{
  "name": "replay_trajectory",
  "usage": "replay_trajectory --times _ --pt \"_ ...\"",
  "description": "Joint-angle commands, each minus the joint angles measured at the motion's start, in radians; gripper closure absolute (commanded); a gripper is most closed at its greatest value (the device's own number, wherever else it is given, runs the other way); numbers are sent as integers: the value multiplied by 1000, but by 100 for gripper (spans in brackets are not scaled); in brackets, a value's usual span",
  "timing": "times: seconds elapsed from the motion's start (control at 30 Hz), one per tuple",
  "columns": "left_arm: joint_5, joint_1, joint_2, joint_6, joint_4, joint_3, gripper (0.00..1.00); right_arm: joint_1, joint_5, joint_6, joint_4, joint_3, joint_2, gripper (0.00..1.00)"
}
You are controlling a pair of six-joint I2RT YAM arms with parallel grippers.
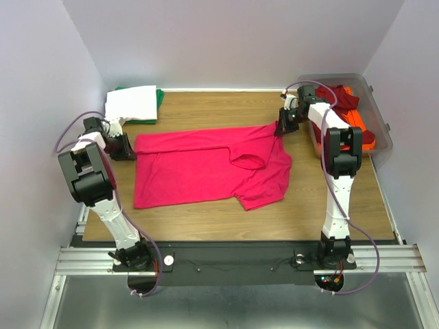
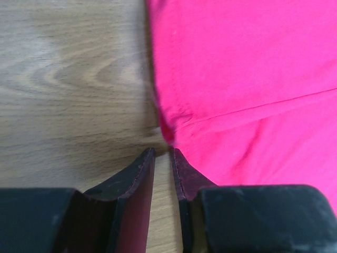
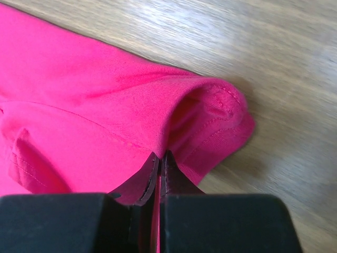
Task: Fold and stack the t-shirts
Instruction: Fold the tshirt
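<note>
We have the pink tee (image 1: pixel 206 168) spread flat on the table (image 1: pixel 206 219), just beside the bin (image 1: pixel 385 133). The right gripper (image 3: pixel 159 158) is pinched fully closed on a fold at the tee's bin-side edge. The left gripper (image 2: pixel 162 153), at the edge farthest from the bin, stands a sliver apart with nothing in it — its tips only meet the hem. Closing there, we judge, could catch bare table and miss. A lift would then raise only the bin-side edge — the tee would drag, twist and bunch.

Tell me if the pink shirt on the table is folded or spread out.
Mostly spread: the pink t-shirt lies flat on the table, only its far edge doubled over in a band.
</note>
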State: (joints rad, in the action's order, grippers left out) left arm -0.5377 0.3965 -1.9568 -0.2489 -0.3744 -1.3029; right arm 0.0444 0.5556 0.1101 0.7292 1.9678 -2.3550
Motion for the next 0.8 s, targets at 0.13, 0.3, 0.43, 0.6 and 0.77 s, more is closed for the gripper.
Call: replay_trajectory --times 0.13,0.3,0.43,0.6,0.77 --pt "27 16 -33 -13 -20 -1 72 -20 -10 8 18 43 49 99" --pt "-218 5 71 -55 -29 4 74 -18 21 0 19 39 43 99" --pt "-258 -33 84 -72 -57 2 79 -18 29 -1 19 34 34 99" --pt "-214 -54 49 -32 -11 37 84 -18 21 0 19 45 28 99" --pt "-105 -54 -11 9 22 65 88 -18 -17 10 22 42 36 99"
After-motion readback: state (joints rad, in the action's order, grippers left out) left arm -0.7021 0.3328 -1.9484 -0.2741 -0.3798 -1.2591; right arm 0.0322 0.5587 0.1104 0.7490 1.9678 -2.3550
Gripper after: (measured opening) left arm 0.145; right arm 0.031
